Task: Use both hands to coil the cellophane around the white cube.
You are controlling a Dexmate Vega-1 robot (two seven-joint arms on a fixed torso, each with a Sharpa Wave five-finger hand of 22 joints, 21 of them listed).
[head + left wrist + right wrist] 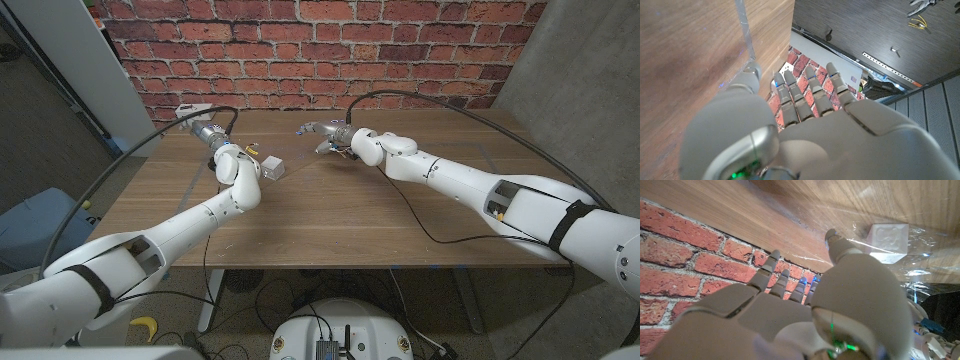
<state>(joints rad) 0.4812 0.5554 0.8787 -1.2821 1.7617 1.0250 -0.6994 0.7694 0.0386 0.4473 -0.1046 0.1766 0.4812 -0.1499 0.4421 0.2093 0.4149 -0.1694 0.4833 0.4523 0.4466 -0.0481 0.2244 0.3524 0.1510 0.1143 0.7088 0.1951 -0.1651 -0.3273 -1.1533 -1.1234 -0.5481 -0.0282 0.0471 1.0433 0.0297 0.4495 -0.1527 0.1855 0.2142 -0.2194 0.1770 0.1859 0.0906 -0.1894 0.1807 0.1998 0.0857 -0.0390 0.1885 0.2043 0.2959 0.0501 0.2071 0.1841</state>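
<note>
Head view: the small white cube (pixel 273 166) is too small to show surface detail, and the clear cellophane sheet (pixel 300 160) is barely discernible against the brown wooden desk (pixel 340 220). The left hand (pixel 196 124) and right hand (pixel 318 132) are too small to read their finger poses. Right wrist view: the sheet's lower edge lies behind the hand.

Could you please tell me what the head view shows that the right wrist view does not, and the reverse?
The head view alone takes in both arms across the wooden table, with the left hand and right hand far apart. The right wrist view alone makes plain the crinkled clear cellophane lying under and around the white cube, whose face bears a raised pattern. Both show the cube, the table and the brick wall.
</note>
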